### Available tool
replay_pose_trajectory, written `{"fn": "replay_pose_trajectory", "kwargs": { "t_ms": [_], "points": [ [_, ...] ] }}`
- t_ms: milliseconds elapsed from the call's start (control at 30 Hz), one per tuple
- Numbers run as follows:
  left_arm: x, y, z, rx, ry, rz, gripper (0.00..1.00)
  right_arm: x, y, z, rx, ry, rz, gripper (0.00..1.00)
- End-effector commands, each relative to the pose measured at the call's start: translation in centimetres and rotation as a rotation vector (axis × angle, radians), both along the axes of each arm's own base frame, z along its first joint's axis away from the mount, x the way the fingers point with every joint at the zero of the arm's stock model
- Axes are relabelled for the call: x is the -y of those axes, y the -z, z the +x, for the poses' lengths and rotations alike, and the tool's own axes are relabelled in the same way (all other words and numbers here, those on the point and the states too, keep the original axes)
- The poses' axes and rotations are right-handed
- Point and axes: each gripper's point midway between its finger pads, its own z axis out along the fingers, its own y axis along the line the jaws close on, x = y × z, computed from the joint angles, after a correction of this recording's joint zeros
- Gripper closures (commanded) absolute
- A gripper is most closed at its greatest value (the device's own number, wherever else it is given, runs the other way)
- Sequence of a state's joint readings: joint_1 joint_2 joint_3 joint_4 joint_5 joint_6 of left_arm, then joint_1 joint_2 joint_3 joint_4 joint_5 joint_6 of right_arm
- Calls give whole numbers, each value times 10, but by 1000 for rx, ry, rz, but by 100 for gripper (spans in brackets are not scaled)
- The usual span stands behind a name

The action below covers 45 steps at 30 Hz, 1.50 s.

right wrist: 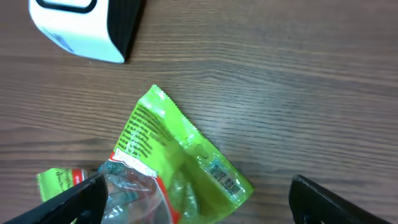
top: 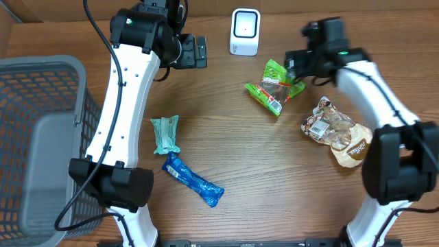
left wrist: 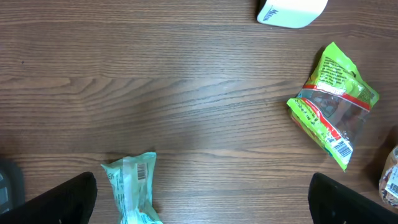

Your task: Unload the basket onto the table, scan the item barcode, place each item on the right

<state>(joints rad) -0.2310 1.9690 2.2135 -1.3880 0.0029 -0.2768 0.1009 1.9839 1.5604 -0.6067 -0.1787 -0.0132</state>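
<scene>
A green snack packet (top: 273, 86) lies flat on the wooden table, just right of centre at the back. In the right wrist view the green packet (right wrist: 168, 162) shows a small printed code on its lower right part. My right gripper (top: 293, 65) hovers over it, open, its fingers (right wrist: 74, 200) spread to either side without touching the packet. The white barcode scanner (top: 245, 31) stands upright at the back centre, and its lower edge shows as the scanner (right wrist: 84, 28) in the right wrist view. My left gripper (top: 195, 51) is open and empty near the scanner's left side.
A mint-green packet (top: 165, 134) and a blue packet (top: 193, 180) lie left of centre. A brown snack bag (top: 336, 130) rests at the right. A grey wire basket (top: 41, 137) fills the left edge. The mint packet (left wrist: 132, 186) lies on the table.
</scene>
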Motion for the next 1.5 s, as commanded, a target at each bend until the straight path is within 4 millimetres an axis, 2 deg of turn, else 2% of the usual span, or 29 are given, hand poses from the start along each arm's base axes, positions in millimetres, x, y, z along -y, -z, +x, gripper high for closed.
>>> {"fn": "replay_pose_trajectory", "kwargs": {
  "t_ms": [0,167,267,367,467,633,800,933,1000,1100,1133,1200,1333,1400,1467],
  "points": [
    [-2,-14,0,41,12,5,0,-36,12,-9,-19,-262,224,2],
    [-2,-14,0,41,12,5,0,-34,40,3,17,-335,205,1],
    [-2,-14,0,41,13,5,0,-42,51,8,39,-370,202,1],
    [-2,-14,0,41,13,5,1,-49,67,8,35,-403,179,1],
    [-2,-14,0,41,13,5,0,-45,85,8,10,-394,141,1],
    [-2,-14,0,41,13,5,0,-46,102,-6,-65,-400,147,4],
    [-3,-14,0,41,11,5,0,-59,111,-36,-191,-422,158,4],
    [-2,-14,0,41,12,5,0,-70,115,-53,-271,-408,176,21],
    [-2,-14,0,41,13,5,0,-78,115,-56,-300,-378,192,34],
    [-2,-14,0,41,13,5,0,-92,116,-62,-337,-342,211,64],
    [-2,-14,0,41,12,5,0,-94,117,-63,-349,-322,207,76],
    [-2,-14,0,41,12,5,0,-94,121,-63,-376,-252,182,95],
    [-2,-14,0,41,13,5,0,-88,129,-62,-413,-103,114,96],
    [-2,-14,0,41,13,5,0,-85,126,-61,-414,-57,106,96],
    [-2,-14,0,41,13,5,0,-83,115,-58,-407,-16,111,96]
  ]
}}
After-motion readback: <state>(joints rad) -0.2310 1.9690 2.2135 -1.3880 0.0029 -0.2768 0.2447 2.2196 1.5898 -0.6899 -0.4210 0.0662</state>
